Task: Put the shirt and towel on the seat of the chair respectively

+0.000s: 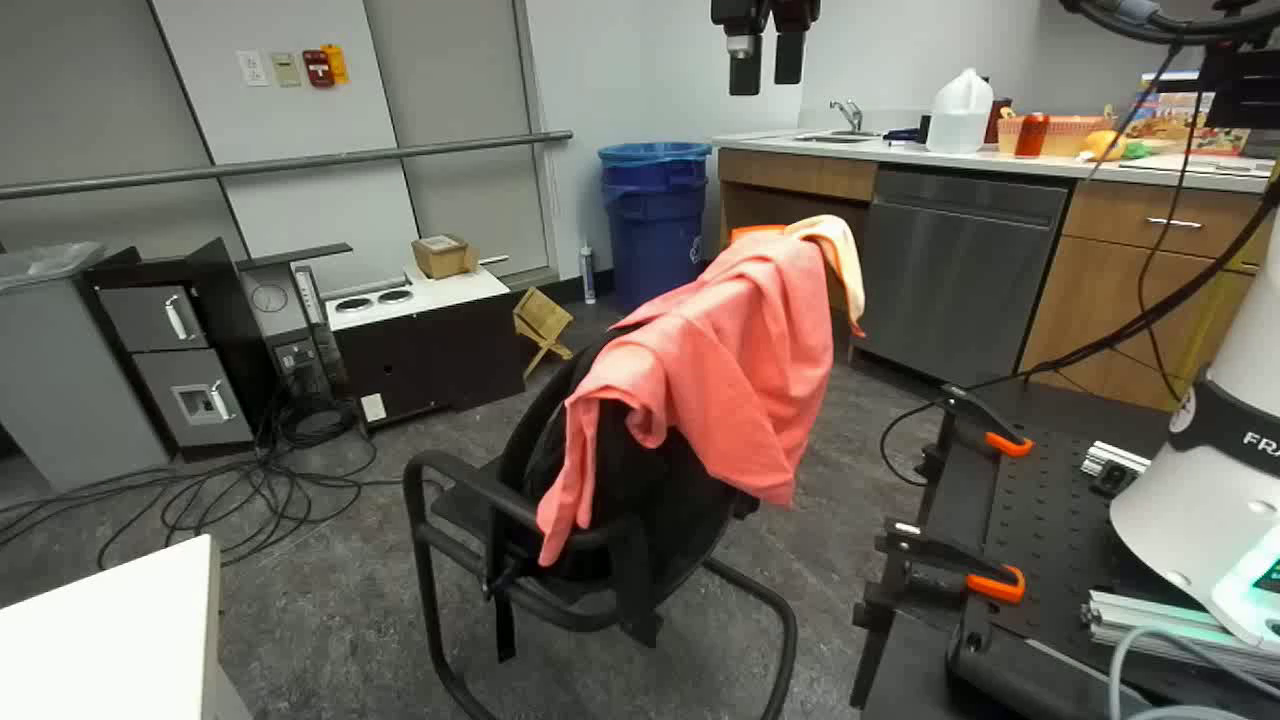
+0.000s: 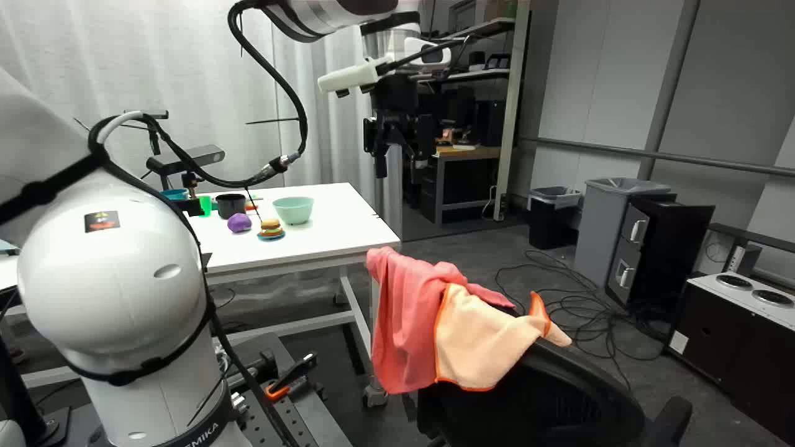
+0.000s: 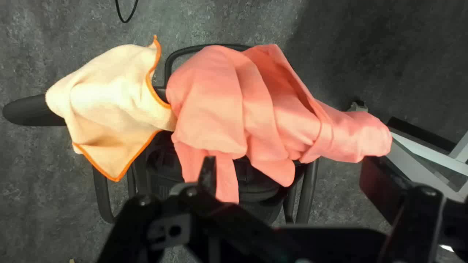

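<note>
Rumpled coral shirt [image 3: 234, 113] hangs over black chair back [image 2: 562, 379]; fleecy, orange-hemmed towel [image 3: 113, 104] beside it; tool [image 1: 767, 78] has jaws parted.

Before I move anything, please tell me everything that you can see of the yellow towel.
The yellow towel is a pale, soft-looking cloth with orange edging. It is draped loosely, with creases, over the top of the backrest of the black chair and hangs down on both sides. In the wrist view it lies beside the pink cloth, and their edges seem to meet. The open gripper is higher up and does not touch it.
</note>
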